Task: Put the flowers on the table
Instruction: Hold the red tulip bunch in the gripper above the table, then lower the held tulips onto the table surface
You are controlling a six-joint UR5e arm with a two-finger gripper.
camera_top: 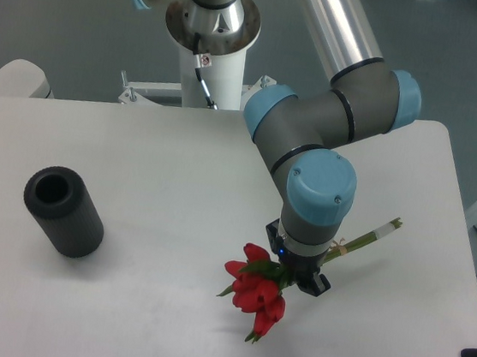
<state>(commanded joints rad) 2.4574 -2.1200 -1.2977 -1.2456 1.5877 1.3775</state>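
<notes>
Where your view begins at the left, you have a second pale surface (13,77) with a rounded corner butting against the table (156,221), which is white, matte and smooth, with rounded corners at the far right and near right. A black hollow cylinder (64,210) stands upright on the left half of the table, its open end facing up, well apart from everything else. Behind the far edge you see the arm's white mounting column (211,59) with a metal bracket beside it at table level, and beyond that a plain grey floor. Right of centre, the arm (332,112) reaches down over the table, grey links with light blue joint caps. The hand (298,273) sits directly under the last blue cap and is mostly hidden by it; you cannot tell from this angle how its fingers stand. The flowers (258,294) are at the hand: red heads and green leaves project to its lower left, well above the table, and the pale green stems run out up and right. They do not touch the surface.
</notes>
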